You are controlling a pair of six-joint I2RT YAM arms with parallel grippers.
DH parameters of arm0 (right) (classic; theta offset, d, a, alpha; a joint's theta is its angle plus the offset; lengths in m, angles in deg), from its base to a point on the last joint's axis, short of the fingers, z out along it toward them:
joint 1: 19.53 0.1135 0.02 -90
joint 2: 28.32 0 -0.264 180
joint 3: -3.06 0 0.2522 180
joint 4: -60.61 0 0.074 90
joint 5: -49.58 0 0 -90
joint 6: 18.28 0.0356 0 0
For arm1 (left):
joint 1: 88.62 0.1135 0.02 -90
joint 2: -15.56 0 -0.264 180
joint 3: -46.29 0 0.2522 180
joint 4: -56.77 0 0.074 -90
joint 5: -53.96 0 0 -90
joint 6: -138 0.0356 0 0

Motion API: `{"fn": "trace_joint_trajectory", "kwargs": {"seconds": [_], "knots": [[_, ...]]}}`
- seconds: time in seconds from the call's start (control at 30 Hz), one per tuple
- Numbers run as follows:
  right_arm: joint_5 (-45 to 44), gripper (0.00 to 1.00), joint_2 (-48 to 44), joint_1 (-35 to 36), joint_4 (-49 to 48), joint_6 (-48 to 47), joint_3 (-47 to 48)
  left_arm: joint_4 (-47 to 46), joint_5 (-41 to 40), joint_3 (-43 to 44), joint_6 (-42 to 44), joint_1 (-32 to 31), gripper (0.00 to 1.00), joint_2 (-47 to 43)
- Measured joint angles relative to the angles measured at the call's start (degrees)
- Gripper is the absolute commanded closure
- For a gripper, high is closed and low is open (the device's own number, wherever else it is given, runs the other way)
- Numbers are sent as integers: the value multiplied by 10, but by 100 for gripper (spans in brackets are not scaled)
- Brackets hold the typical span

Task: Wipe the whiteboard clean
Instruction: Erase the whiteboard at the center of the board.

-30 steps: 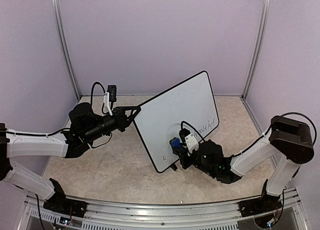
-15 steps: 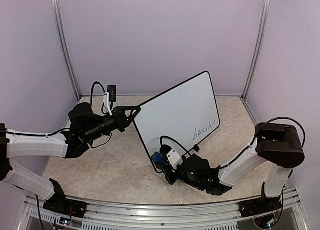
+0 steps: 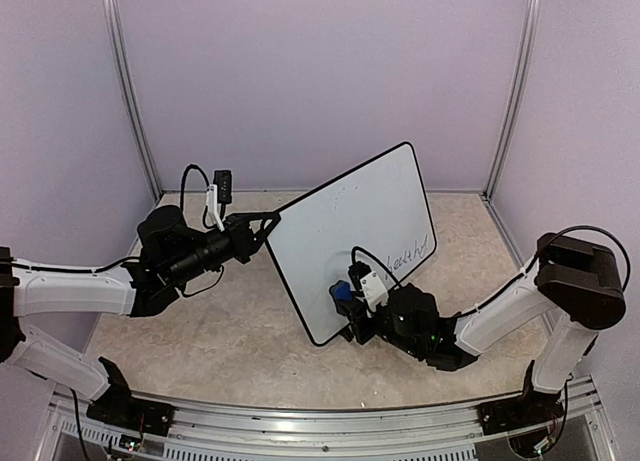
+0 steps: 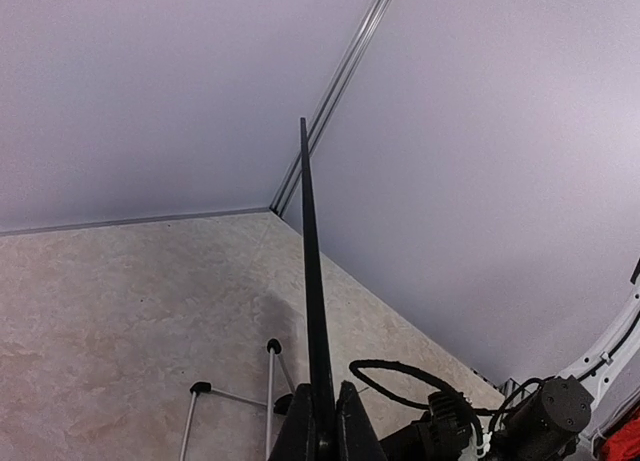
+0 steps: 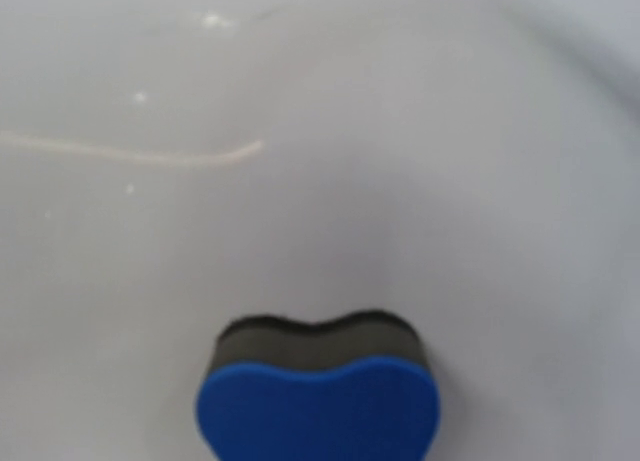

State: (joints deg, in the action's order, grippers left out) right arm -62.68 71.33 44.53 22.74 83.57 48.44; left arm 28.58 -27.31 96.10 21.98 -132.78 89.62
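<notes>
The whiteboard [image 3: 350,231] stands tilted on its edge in the top view, with dark handwriting [image 3: 411,252] near its right edge. My left gripper [image 3: 271,224] is shut on the board's left rim. In the left wrist view the rim [image 4: 311,281] runs up as a thin black line from between the closed jaws. My right gripper [image 3: 350,299] is shut on a blue-and-black eraser [image 3: 342,292] and presses it on the board's lower left part. In the right wrist view the eraser [image 5: 318,393] lies with its black felt against the glossy white surface [image 5: 330,161]; my fingers are hidden.
The board's thin stand legs with black feet [image 4: 200,388] rest on the beige marbled tabletop [image 3: 230,331]. Lilac walls with metal corner posts [image 3: 128,91] close in the back and sides. A black cable [image 4: 420,376] loops off the right arm in front of the board.
My right gripper swept the eraser down to the board's lower left corner, then back up and to the right. The left gripper and board have stayed still.
</notes>
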Motion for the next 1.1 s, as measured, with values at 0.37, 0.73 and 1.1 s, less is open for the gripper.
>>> {"fn": "trace_joint_trajectory", "kwargs": {"seconds": [0.37,0.73,1.1], "knots": [[-11,77,6,9,-11,-17,0,2,-3,0,-3,0,100,0],[-19,77,18,20,-7,-26,11,1,-5,0,-4,1,100,1],[-18,77,-42,-89,60,16,-17,-3,-3,0,-1,1,100,2]]}}
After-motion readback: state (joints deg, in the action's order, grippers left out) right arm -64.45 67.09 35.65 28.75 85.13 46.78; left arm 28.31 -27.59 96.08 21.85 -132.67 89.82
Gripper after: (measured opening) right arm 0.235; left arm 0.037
